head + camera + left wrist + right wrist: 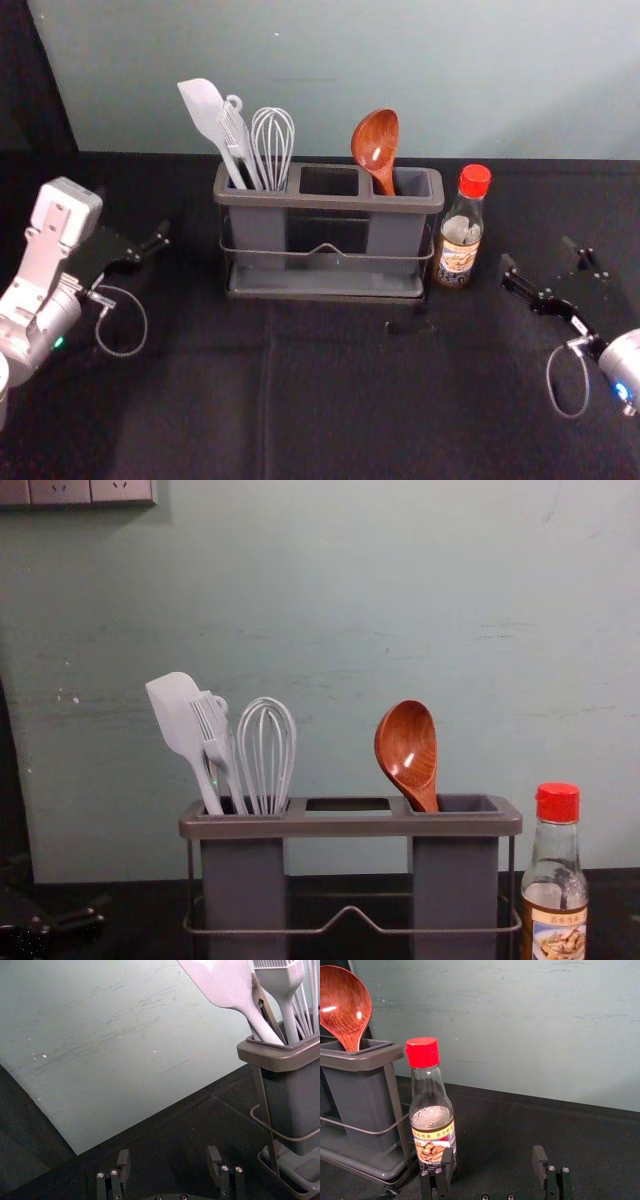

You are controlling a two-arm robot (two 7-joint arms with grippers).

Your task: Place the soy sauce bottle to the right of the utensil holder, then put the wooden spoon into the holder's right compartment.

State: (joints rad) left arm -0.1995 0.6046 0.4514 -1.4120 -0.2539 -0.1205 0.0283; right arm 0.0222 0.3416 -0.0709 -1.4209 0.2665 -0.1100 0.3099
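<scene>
The soy sauce bottle (461, 232), red-capped, stands upright just right of the grey utensil holder (330, 200). In the holder's right compartment the wooden spoon (377, 146) leans bowl-up; the chest view shows the spoon (408, 750) there too. My right gripper (543, 262) is right of the bottle, apart from it. In the right wrist view my right gripper (492, 1162) is open with nothing between its fingers, and the bottle (433, 1110) shows behind one finger. Left of the holder is my left gripper (140, 250); in the left wrist view this gripper (169, 1160) is open and holds nothing.
A white spatula (208, 115), a brush and a whisk (272, 145) stand in the holder's left compartment. Behind the black-covered table (330, 400) rises a pale wall. Wall sockets (90, 490) show at the chest view's upper left.
</scene>
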